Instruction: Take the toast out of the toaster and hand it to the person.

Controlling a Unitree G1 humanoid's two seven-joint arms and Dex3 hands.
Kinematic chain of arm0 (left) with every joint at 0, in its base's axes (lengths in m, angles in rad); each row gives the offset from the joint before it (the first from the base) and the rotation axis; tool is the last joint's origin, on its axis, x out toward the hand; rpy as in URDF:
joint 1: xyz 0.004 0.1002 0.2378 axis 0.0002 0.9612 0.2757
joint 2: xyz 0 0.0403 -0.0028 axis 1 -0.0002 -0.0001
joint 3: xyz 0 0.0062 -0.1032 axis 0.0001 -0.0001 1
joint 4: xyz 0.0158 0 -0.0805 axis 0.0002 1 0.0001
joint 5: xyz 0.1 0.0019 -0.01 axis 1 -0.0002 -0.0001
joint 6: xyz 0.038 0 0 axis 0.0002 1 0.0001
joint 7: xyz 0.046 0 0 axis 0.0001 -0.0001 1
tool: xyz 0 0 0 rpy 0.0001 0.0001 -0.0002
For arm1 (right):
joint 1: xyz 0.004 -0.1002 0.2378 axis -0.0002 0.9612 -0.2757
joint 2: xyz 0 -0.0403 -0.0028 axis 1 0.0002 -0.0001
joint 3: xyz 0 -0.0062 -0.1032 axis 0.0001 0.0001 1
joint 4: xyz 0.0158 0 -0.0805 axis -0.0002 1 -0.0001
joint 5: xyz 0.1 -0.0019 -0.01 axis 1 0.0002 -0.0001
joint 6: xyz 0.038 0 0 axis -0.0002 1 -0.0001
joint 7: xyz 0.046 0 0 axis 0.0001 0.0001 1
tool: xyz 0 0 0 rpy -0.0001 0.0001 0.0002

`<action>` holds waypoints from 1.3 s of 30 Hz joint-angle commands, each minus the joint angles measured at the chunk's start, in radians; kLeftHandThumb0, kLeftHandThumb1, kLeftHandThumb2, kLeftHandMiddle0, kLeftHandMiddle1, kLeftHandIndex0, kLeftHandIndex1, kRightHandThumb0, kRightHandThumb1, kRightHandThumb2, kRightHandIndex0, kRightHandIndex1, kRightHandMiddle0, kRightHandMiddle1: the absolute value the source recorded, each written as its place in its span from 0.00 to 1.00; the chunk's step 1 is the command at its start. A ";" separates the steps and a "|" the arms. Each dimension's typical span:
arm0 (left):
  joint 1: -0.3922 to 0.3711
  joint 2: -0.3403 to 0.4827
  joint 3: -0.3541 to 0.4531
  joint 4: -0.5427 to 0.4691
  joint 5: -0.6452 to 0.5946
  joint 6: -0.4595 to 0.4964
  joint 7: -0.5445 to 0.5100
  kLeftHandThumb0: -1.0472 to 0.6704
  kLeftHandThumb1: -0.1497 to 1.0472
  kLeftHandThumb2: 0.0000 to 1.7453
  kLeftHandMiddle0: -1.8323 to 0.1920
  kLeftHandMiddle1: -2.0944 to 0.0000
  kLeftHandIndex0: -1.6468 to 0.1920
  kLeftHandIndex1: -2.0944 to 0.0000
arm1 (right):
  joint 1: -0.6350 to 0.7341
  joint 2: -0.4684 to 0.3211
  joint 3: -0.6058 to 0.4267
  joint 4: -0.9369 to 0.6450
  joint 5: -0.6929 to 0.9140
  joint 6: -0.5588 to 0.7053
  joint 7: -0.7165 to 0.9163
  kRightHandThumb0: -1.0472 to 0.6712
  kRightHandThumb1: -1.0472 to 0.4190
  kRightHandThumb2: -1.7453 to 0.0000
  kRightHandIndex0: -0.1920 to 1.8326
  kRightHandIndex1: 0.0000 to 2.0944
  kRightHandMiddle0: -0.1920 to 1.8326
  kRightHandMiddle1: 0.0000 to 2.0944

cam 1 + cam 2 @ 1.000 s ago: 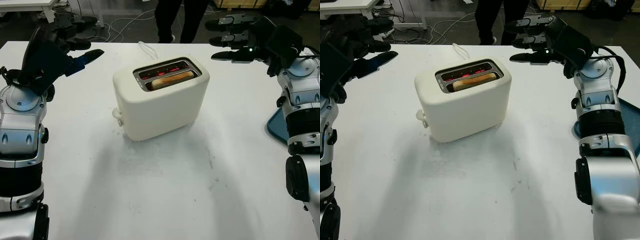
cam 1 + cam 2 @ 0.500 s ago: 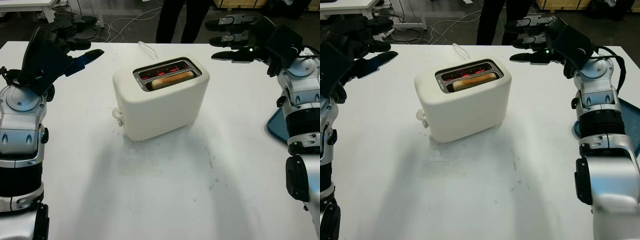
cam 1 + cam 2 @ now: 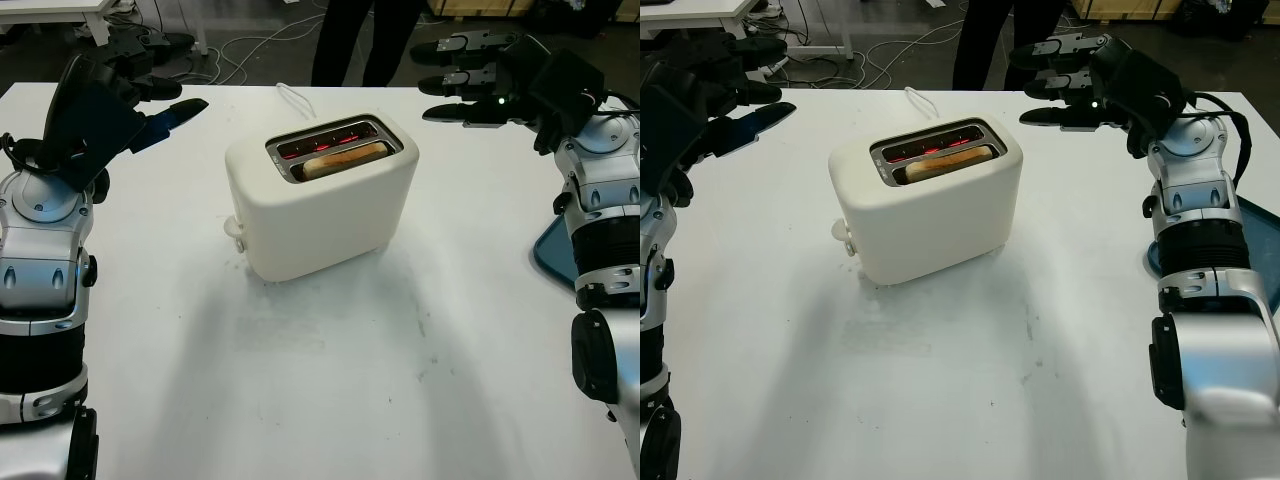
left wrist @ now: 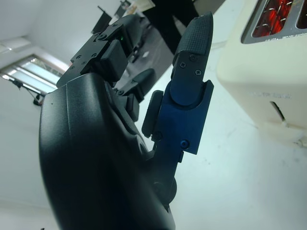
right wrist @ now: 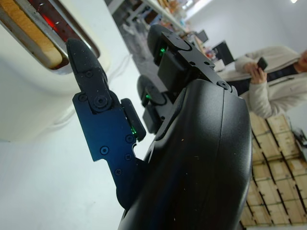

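Observation:
A cream two-slot toaster point(image 3: 322, 200) stands in the middle of the white table point(image 3: 330, 380). A slice of toast point(image 3: 345, 156) sits low in its nearer slot, and the far slot glows red inside. My left hand point(image 3: 150, 85) hovers open above the table's far left, well apart from the toaster. My right hand point(image 3: 462, 80) hovers open at the far right, level with the toaster's top and a short way from it. A person's dark legs point(image 3: 362, 40) stand beyond the table's far edge.
A blue tray point(image 3: 555, 255) pokes in at the table's right edge beside my right arm. Cables point(image 3: 235, 55) lie on the floor behind the table. In the right wrist view a standing person in a pale top point(image 5: 273, 86) appears in the background near stacked boxes.
The person's legs behind the table have shifted slightly. Both hands and the toaster stay where they were.

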 commanded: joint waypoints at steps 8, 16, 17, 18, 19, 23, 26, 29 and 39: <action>0.011 -0.001 0.002 -0.017 0.001 0.003 0.003 0.27 0.89 0.01 0.76 0.60 0.61 0.89 | 0.008 -0.002 0.002 -0.020 -0.003 -0.003 0.001 0.32 0.21 1.00 0.39 0.07 0.42 0.00; 0.010 -0.003 0.002 -0.018 -0.001 0.002 0.002 0.27 0.89 0.01 0.76 0.61 0.61 0.90 | 0.009 0.003 -0.001 -0.023 0.005 0.002 0.004 0.33 0.21 1.00 0.39 0.08 0.41 0.00; 0.010 -0.005 0.003 -0.018 -0.002 0.003 0.003 0.27 0.89 0.01 0.76 0.61 0.61 0.90 | 0.007 0.004 -0.001 -0.018 0.006 0.001 0.005 0.33 0.21 1.00 0.39 0.08 0.41 0.00; 0.010 -0.005 0.003 -0.016 -0.001 0.000 0.004 0.27 0.89 0.01 0.76 0.61 0.61 0.90 | 0.006 0.004 -0.002 -0.014 0.006 -0.004 0.005 0.33 0.21 1.00 0.39 0.08 0.41 0.00; 0.010 -0.005 0.002 -0.015 -0.001 -0.001 0.005 0.27 0.89 0.01 0.76 0.61 0.61 0.90 | 0.006 0.004 -0.003 -0.011 0.007 -0.003 0.007 0.32 0.21 1.00 0.39 0.08 0.42 0.00; 0.011 0.000 0.001 -0.017 0.002 0.000 0.002 0.27 0.89 0.01 0.76 0.61 0.61 0.90 | 0.007 0.004 -0.002 -0.014 0.007 -0.002 0.008 0.32 0.21 1.00 0.39 0.09 0.42 0.00; 0.011 -0.002 0.003 -0.018 -0.001 0.003 0.002 0.27 0.89 0.01 0.76 0.61 0.61 0.90 | 0.009 0.002 0.000 -0.016 0.002 -0.010 0.005 0.32 0.21 1.00 0.39 0.09 0.42 0.00; 0.011 -0.005 0.003 -0.016 -0.003 0.000 0.003 0.27 0.89 0.01 0.76 0.61 0.61 0.90 | 0.010 0.002 0.000 -0.015 0.001 -0.016 0.003 0.32 0.21 1.00 0.39 0.09 0.42 0.00; 0.011 -0.005 0.002 -0.020 0.000 0.007 0.005 0.27 0.89 0.01 0.76 0.61 0.61 0.90 | 0.003 0.004 0.000 -0.008 0.003 -0.010 0.007 0.32 0.22 1.00 0.38 0.11 0.42 0.00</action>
